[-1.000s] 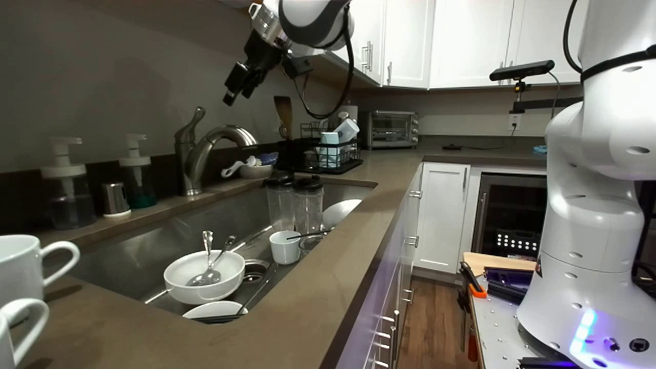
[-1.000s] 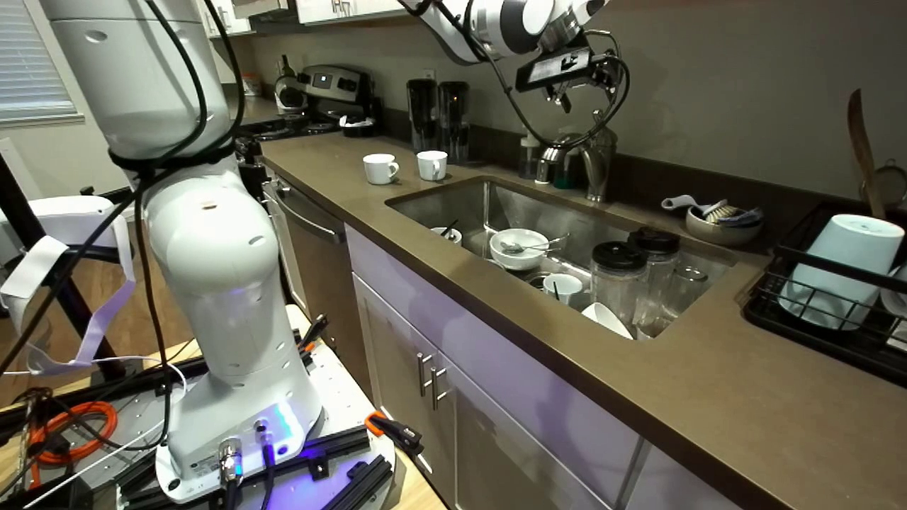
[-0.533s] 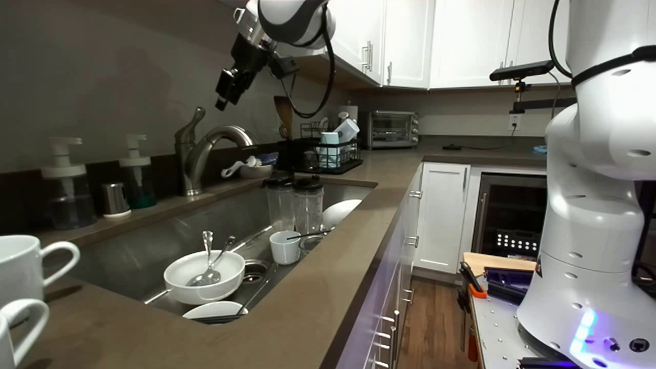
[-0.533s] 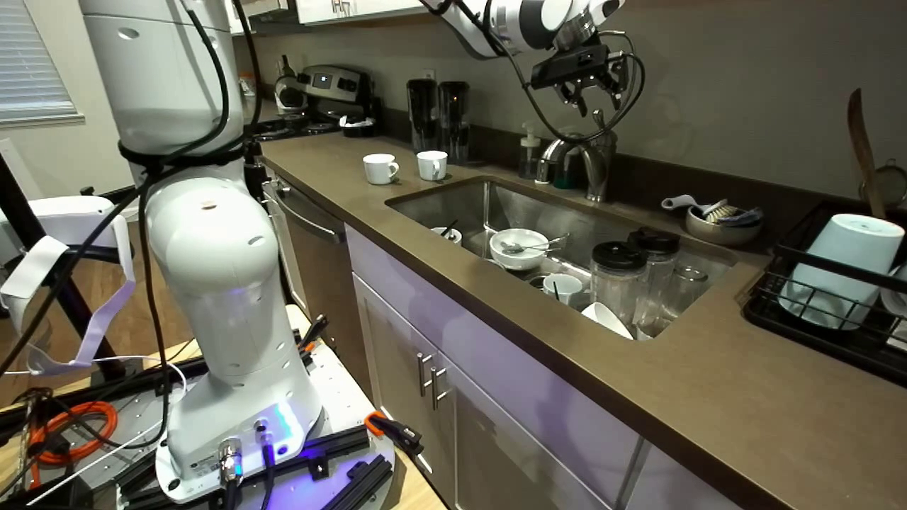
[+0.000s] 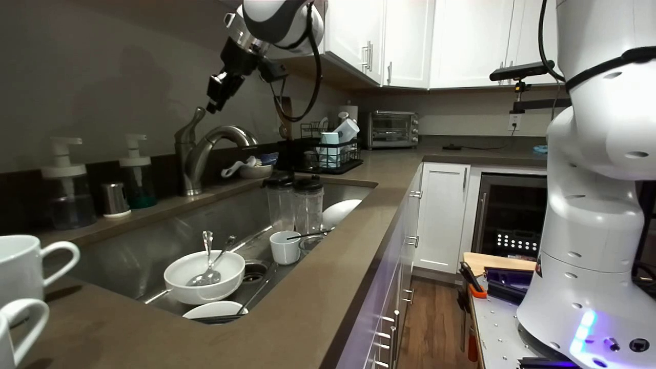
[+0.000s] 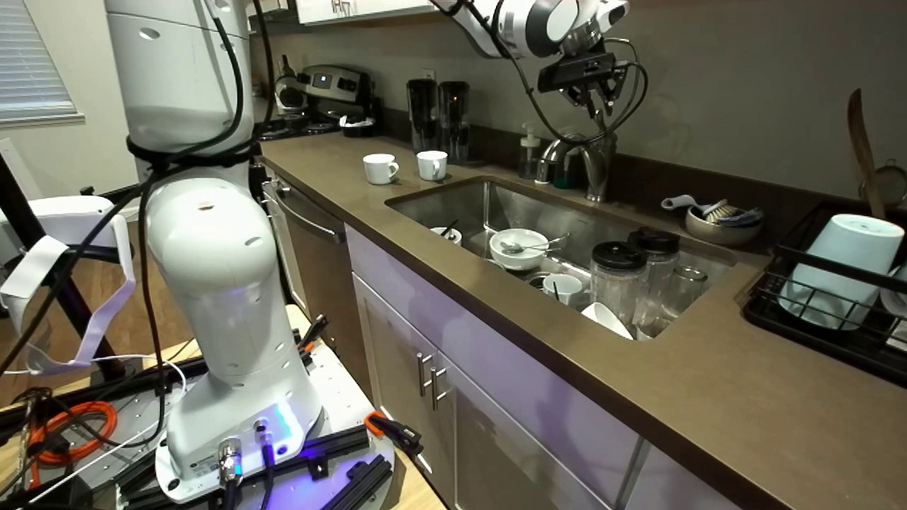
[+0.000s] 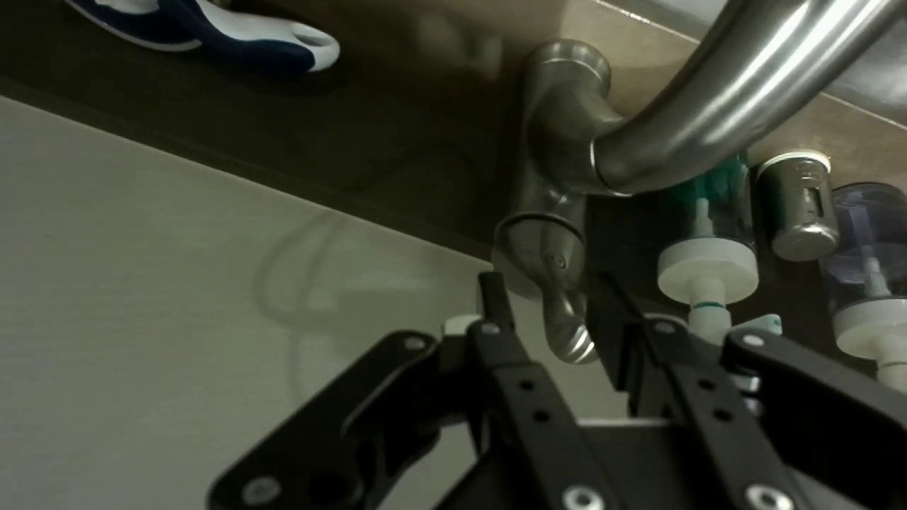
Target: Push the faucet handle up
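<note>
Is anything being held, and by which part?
Nothing: the jaws stand open, the slim silver metal faucet handle showing through their gap in the wrist view.

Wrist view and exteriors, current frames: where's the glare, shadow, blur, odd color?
Wrist view: bright streaks along the spout, a smaller glint on the faucet handle's tip, a faint looped shadow on the wall, gripper fingers dark and slightly soft; both exterior views: the light strip glares pale blue, sink-side cabinet fronts look purplish.

The hand [image 7: 552,304] slants downward, its fingers [image 7: 528,397] parted.
</note>
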`<state>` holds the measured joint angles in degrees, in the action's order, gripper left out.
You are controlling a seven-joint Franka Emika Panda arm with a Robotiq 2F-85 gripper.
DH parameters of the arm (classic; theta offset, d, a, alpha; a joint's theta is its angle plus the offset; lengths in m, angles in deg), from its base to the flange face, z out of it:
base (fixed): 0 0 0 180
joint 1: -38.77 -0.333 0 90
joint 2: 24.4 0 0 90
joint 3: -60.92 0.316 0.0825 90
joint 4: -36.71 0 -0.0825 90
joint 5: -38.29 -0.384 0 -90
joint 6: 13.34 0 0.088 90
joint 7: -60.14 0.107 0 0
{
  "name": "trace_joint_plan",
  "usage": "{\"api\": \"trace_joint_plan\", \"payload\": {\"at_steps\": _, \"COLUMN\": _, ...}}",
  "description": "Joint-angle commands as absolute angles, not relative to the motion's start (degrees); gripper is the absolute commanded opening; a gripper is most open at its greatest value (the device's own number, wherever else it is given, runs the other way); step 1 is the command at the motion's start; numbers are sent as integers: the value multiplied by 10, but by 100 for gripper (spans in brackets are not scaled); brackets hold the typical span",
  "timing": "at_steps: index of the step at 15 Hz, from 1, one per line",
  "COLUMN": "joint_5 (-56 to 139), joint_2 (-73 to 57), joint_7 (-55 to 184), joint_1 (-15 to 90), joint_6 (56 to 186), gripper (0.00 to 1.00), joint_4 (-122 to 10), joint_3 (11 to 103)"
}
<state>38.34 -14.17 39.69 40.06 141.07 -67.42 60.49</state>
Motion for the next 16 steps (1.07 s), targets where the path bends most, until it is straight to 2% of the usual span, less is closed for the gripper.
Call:
{"api": "trace_joint_plan", "payload": {"at_steps": 1, "joint_5": 346, "joint_2": -112, "joint_7": 349, "joint_1": 421, "joint_6": 1389, "gripper": 29, "joint_4": -631, "joint_3": 628}}
{"api": "trace_joint_plan", "payload": {"at_steps": 2, "joint_5": 346, "joint_2": -105, "joint_7": 349, "joint_1": 424, "joint_6": 1386, "gripper": 25, "joint_4": -624, "joint_3": 630}}
{"api": "trace_joint_plan", "payload": {"at_steps": 5, "joint_5": 346, "joint_2": -96, "joint_7": 343, "joint_1": 428, "joint_6": 1363, "gripper": 4, "joint_4": -606, "joint_3": 634}}
{"api": "trace_joint_plan", "payload": {"at_steps": 6, "joint_5": 346, "joint_2": -95, "joint_7": 342, "joint_1": 428, "joint_6": 1356, "gripper": 1, "joint_4": -603, "joint_3": 635}}
{"api": "trace_joint_plan", "payload": {"at_steps": 7, "joint_5": 347, "joint_2": -94, "joint_7": 344, "joint_1": 428, "joint_6": 1350, "gripper": 1, "joint_4": -599, "joint_3": 635}}
{"api": "trace_joint_plan", "payload": {"at_steps": 9, "joint_5": 339, "joint_2": -89, "joint_7": 338, "joint_1": 434, "joint_6": 1348, "gripper": 7, "joint_4": -594, "joint_3": 638}}
{"api": "trace_joint_plan", "payload": {"at_steps": 16, "joint_5": 298, "joint_2": -77, "joint_7": 310, "joint_1": 454, "joint_6": 1332, "gripper": 4, "joint_4": -575, "joint_3": 660}}
